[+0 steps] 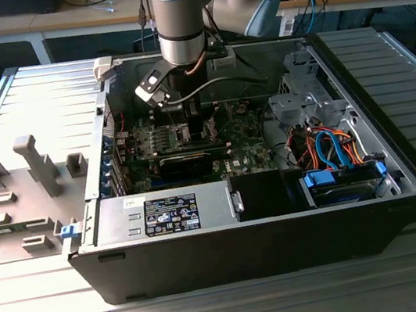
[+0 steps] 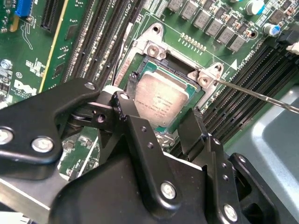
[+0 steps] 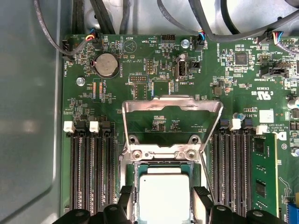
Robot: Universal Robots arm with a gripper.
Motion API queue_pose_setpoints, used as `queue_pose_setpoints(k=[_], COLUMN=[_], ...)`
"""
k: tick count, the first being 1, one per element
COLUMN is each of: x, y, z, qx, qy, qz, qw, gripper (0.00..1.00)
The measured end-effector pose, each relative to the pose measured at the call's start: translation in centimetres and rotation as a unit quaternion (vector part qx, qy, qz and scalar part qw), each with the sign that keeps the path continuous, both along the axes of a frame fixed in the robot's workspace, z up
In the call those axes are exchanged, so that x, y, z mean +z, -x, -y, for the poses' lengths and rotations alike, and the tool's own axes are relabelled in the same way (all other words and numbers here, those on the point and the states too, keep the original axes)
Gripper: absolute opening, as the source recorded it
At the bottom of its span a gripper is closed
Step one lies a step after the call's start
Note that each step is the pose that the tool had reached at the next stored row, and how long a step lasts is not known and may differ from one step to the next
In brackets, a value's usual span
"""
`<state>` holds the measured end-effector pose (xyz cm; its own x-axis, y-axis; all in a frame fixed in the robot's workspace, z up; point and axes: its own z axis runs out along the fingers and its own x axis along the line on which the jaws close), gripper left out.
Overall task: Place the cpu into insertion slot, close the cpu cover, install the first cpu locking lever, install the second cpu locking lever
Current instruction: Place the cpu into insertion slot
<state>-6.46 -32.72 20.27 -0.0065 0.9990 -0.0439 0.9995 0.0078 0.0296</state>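
Note:
The cpu (image 3: 164, 198), a small square chip with a dull silver top, lies in the socket on the green motherboard (image 3: 154, 79); the second wrist view shows the cpu (image 2: 161, 105) too. My gripper (image 3: 164, 192) straddles it, with one black finger (image 3: 125, 195) against each side edge. In the second wrist view my gripper (image 2: 163, 100) hangs low over the socket. The cpu cover (image 3: 172, 100), a silvery frame with an open window, stands swung back past the socket. A thin wire locking lever (image 2: 261, 95) sticks out beside the socket. In the exterior view my gripper (image 1: 177, 121) reaches down into the open case.
Black memory slots (image 3: 88, 172) flank the socket on both sides. Cables (image 3: 56, 42) hang over the board's far edge. A grey power supply box (image 1: 169, 212) and a drive bay with blue and orange cables (image 1: 338, 155) sit inside the case. A grey parts tray with holders lies at the exterior view's left.

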Motion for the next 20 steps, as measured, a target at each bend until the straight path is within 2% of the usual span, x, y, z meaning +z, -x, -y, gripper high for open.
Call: queue_pose_setpoints(k=[3,7,9,10,12,14,15,17,20], x=[0.14,0.95,1.21,1.27,1.34,1.37,1.37,1.37,1.37], y=[0.01,0.0,0.0,0.0,0.01,0.0,0.0,-0.01,-0.15], z=[0.01,0.0,0.0,0.0,0.01,0.11,0.16,0.3,0.48], qx=[0.0,0.0,0.001,0.001,0.001,0.001,0.001,0.001,0.003], qy=[0.0002,0.0,0.0001,0.0001,0.0,0.0,0.0,0.0,0.0], qz=[-0.0001,0.0001,0.0,0.0,0.0001,0.0001,0.0001,0.0,-0.0003], qw=[1.0,1.0,1.0,1.0,1.0,1.0,1.0,1.0,0.99999], gripper=[0.62,0.6,0.47,0.47,0.35,0.24,0.24,0.11,0.11])
